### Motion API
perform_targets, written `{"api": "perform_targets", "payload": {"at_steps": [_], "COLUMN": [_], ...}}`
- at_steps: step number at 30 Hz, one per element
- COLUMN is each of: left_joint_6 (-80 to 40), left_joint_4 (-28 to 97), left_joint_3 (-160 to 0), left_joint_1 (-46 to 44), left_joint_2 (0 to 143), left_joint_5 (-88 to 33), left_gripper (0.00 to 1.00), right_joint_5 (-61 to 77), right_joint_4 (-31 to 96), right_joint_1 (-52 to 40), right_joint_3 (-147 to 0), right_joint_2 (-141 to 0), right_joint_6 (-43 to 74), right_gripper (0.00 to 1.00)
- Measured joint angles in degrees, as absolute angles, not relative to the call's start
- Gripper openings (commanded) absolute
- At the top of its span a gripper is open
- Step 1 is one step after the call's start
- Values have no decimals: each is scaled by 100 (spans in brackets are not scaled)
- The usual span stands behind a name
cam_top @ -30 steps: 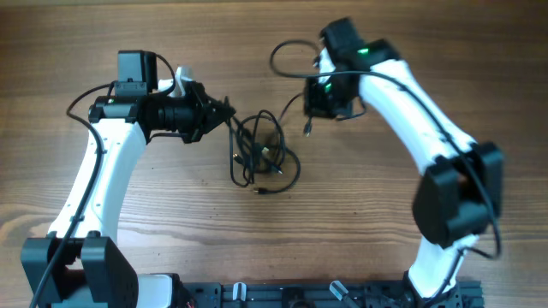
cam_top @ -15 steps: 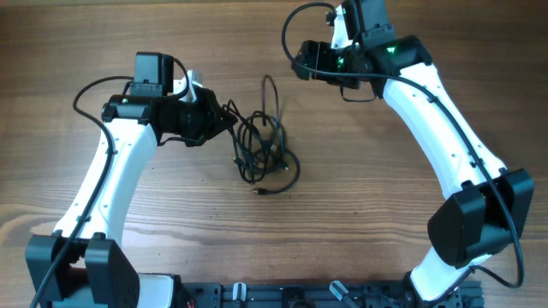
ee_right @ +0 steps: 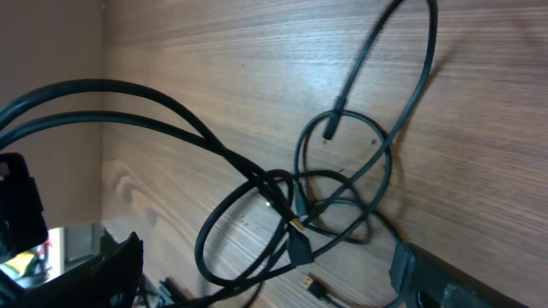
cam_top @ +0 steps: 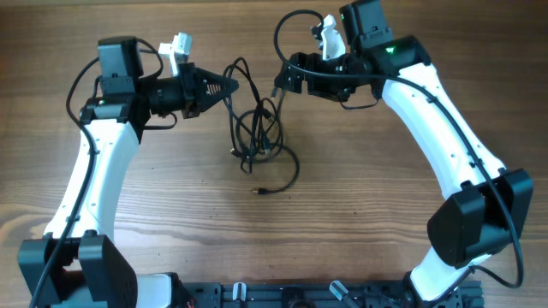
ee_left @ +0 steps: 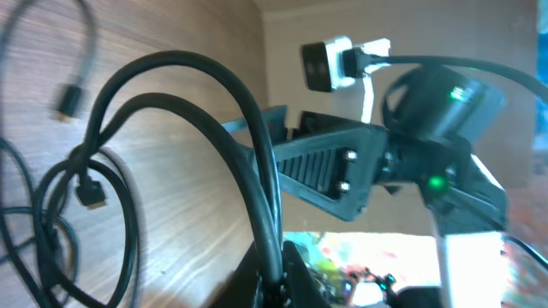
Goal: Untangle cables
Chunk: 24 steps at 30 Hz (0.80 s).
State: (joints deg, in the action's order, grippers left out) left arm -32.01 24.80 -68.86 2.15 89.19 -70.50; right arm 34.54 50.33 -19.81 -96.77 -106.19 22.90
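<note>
Progress: early stage, in my judgement. The cables (cam_top: 257,141) form one tangle of crossing loops, and no cord lies separate from the others.
Done: a double strand is raised out of the heap, up to the left gripper (cam_top: 227,85). I see nothing more that is separated.
Left to do: nearly everything. The loops must be pulled apart and each cord laid alone.
Cables, place: in the middle of the table (cam_top: 360,214), between the two grippers. One free plug end (cam_top: 257,191) lies just beside the tangle, on the side near the robot bases.
Left gripper: closed tight on the raised double strand.
Right gripper (cam_top: 282,81): fingers wide apart, at the far right edge of the tangle. It holds nothing, as far as the pictures show.
Containers: none in view. The cables lie directly on the wood.
</note>
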Motion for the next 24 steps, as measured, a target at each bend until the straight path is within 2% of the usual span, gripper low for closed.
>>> {"api": "perform_targets", "payload": {"at_steps": [5, 8, 11, 14, 18, 24], "left_joint_6": [-3208, -3260, -3288, -3288, -3291, -3293], "left_joint_4": [2523, 3035, 3660, 3758, 3846, 3848], "left_joint_3": [-6886, -6897, -6901, -6901, -6899, -6899], "left_joint_1": [222, 222, 222, 222, 222, 178], "left_joint_2": [8919, 8919, 8917, 8917, 8917, 8917], "left_joint_5": [-7295, -6995, -6390, -6104, -5970, -5706], "left_gripper": [4, 4, 4, 4, 4, 4], "right_joint_5": [3509, 3422, 3332, 3271, 3234, 3199], "right_joint_4": [5052, 5280, 5363, 5352, 5275, 5155], "right_joint_1": [-2257, -2593, -2762, -2823, -2954, -2965], "right_joint_3": [-9677, -9675, -9675, -9675, -9675, -9675], "right_joint_2": [-10689, -10925, -11059, -11061, -11085, -11441], "right_joint_6": [2545, 2781, 2936, 3068, 3258, 3426], "right_gripper": [74, 65, 61, 57, 43, 29]}}
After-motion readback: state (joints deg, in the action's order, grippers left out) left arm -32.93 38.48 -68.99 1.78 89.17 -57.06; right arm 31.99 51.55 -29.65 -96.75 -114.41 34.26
